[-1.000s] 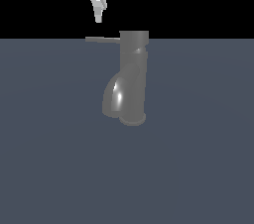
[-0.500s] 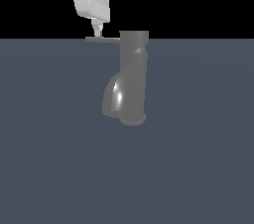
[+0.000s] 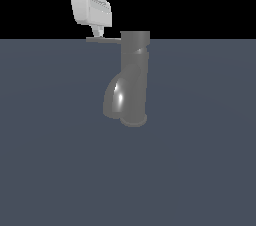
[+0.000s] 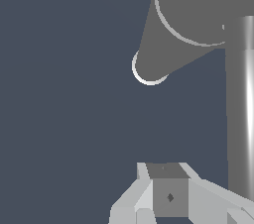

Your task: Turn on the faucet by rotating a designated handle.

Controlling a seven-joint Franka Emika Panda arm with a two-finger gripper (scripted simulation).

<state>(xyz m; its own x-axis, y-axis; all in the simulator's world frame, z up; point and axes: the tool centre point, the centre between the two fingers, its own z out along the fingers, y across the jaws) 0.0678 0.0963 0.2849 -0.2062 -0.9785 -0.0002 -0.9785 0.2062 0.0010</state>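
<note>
The faucet (image 3: 134, 77) is a glossy dark grey upright cylinder with a bulging spout low on the exterior view's left. Its handle (image 3: 103, 40), a thin grey rod, sticks out sideways from the top toward that same left. My white gripper (image 3: 98, 33) hangs just above the handle's outer part, its fingertips together and almost touching the rod; whether they touch it I cannot tell. In the wrist view the faucet (image 4: 198, 10) appears from above, with the handle (image 4: 242, 114) running as a shiny bar beside the gripper (image 4: 167, 196). Nothing is held.
A flat dark blue-grey floor (image 3: 50, 160) lies around the faucet. Behind it the background is black.
The gripper has come down from higher up to just over the handle, and the hand has turned. The handle and faucet have not moved.
</note>
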